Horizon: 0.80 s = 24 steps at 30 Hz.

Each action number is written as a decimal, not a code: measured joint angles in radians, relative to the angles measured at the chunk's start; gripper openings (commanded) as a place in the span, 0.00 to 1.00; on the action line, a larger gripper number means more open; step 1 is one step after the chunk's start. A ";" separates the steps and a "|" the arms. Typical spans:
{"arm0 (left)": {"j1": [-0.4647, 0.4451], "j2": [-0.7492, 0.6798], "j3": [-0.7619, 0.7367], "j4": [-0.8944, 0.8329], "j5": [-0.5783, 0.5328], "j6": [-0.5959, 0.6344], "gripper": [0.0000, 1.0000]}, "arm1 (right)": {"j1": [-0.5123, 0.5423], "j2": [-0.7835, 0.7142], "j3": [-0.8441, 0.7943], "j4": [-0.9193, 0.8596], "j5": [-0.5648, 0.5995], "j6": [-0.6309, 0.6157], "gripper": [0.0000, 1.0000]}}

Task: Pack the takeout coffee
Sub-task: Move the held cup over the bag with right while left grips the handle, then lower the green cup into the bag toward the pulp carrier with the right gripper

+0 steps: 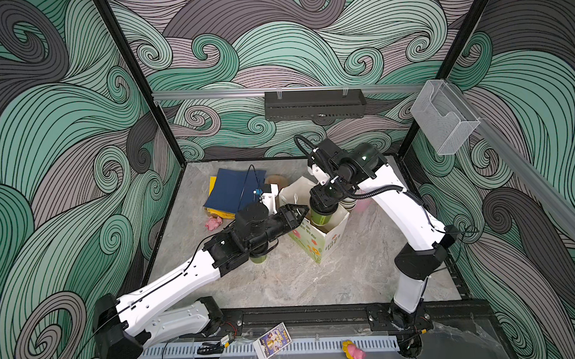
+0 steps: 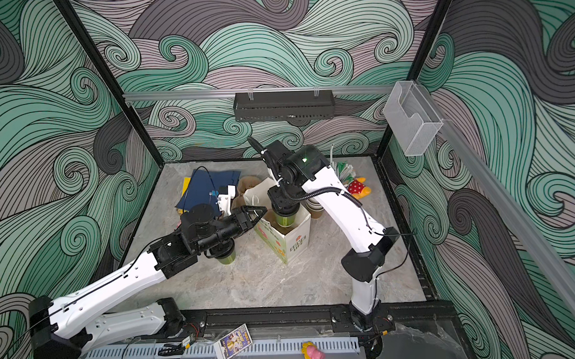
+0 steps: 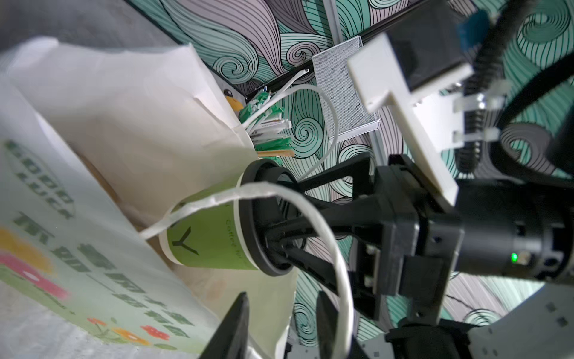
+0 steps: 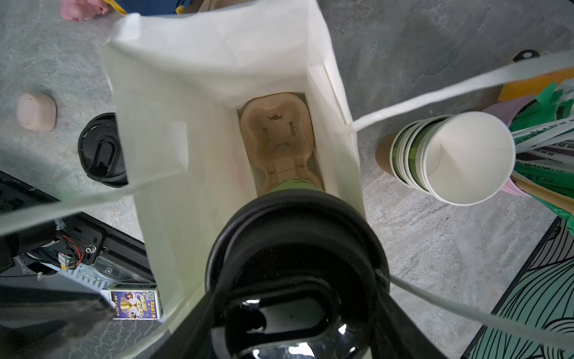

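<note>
The right claw [image 3: 281, 217] points straight down and is clamped on the black lid [image 4: 298, 248] of a green lidded cup [image 3: 208, 239], one finger on either side of the lid's rim. The cup hangs upright in the mouth of the white paper bag [image 1: 309, 243], which stands open near the middle of the grey surface [image 1: 316, 284]. The cup's base is inside the bag, while the lid and most of the green wall stand above the bag's rim. In both top views the cup sits toward the 4 o'clock end of the bag's mouth, directly under the claw. On the bag's floor lies a brown pulp carrier [image 4: 276, 136] with one empty socket showing beyond the cup; whether the cup's base touches the carrier cannot be told. The left claw [image 1: 301, 215] comes in level at 9 o'clock of the held cup, its jaws standing apart at the bag's rim and pinching nothing. One white handle [image 3: 248, 190] of the bag loops past its fingers; whether between or beside them is unclear. A second lidded cup [image 2: 225, 257] stands on the surface at 8 o'clock of the bag, under the left wrist and well apart from both claws. A stack of empty cups [image 4: 459, 155] stands just beside the bag at 3 o'clock, with a pink cup [image 1: 362, 206] of wrapped straws [image 2: 343, 171] behind it.
</note>
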 measured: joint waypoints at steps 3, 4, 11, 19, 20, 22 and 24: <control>0.000 -0.017 0.000 -0.010 -0.038 0.025 0.55 | -0.009 0.014 0.000 0.000 -0.010 -0.012 0.65; 0.000 -0.021 0.001 -0.016 -0.051 0.034 0.55 | -0.010 0.015 0.000 0.000 -0.012 -0.014 0.65; 0.000 -0.027 0.018 -0.069 -0.101 0.085 0.40 | -0.009 0.015 -0.003 0.000 -0.047 -0.027 0.65; 0.000 -0.023 0.019 -0.090 -0.111 0.103 0.19 | 0.018 0.009 -0.025 0.000 -0.045 -0.061 0.66; 0.000 -0.023 0.019 -0.090 -0.111 0.103 0.17 | 0.024 0.007 -0.026 0.000 -0.043 -0.068 0.66; 0.000 -0.022 0.019 -0.090 -0.111 0.105 0.13 | 0.032 0.001 -0.033 0.000 -0.043 -0.078 0.66; 0.000 -0.021 0.019 -0.091 -0.110 0.105 0.11 | 0.041 -0.005 -0.041 0.000 -0.044 -0.084 0.66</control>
